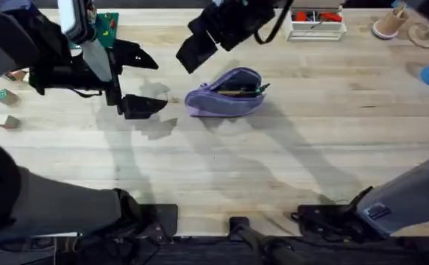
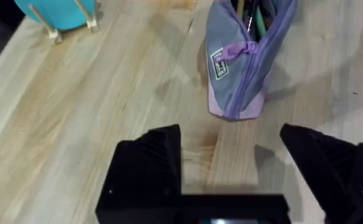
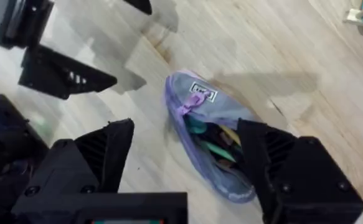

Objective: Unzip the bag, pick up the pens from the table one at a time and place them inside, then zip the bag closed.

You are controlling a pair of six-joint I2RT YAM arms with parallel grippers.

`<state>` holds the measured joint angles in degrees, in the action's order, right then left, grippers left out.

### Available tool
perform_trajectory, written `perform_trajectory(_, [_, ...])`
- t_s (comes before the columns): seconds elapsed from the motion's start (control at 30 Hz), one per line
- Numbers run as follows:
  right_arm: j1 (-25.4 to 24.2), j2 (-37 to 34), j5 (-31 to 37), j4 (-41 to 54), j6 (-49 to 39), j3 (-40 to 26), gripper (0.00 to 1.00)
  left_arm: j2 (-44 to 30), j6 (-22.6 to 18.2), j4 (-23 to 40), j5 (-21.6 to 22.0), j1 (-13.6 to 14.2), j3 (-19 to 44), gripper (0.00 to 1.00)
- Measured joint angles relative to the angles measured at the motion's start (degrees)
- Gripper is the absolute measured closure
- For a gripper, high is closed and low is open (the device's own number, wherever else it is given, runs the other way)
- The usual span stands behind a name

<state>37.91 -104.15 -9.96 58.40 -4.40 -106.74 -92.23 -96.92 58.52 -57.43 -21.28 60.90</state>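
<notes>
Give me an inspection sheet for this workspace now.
Surface: table, light wooden planks.
Job's things: bag unzipped, lying mid-table; pens inside it, tips showing at the opening.
Clutter: small blocks at the left edge; white tray and round holder at the far edge.
Grippers: left gripper fingers open, empty, left of the bag; right gripper fingers open above the bag.
Cables: black cable on the right arm.
Surroundings: nothing seen.

White tray (image 1: 317, 28) with red items at far edge, right of centre. Blue dish (image 1: 388, 26) and round wooden piece (image 1: 424, 34) far right. Green card (image 1: 105, 28) far left. Small blocks (image 1: 6, 94) near left edge.
</notes>
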Motion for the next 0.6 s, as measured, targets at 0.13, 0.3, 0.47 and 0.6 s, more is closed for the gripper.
perform_trajectory(0.13, [0.0, -1.7, 0.1, -1.6, 0.2, 0.0, 0.005, -1.2, -0.1, -0.1, 0.0, 0.0, 0.0, 0.007])
perform_trajectory(0.3, [0.0, -4.6, 0.1, -1.9, 1.3, -0.3, 0.005, -1.2, -0.2, -0.2, 0.0, 0.0, 0.0, 0.007])
perform_trajectory(0.47, [0.0, -9.3, 0.1, -3.3, 2.8, -0.3, 0.005, -1.2, -0.2, -0.3, 0.0, 0.0, 0.0, 0.006])
perform_trajectory(0.6, [0.0, -12.7, 0.2, -4.3, 3.4, -0.3, 0.005, -1.2, -0.2, -0.3, 0.0, 0.0, 0.0, 0.008])
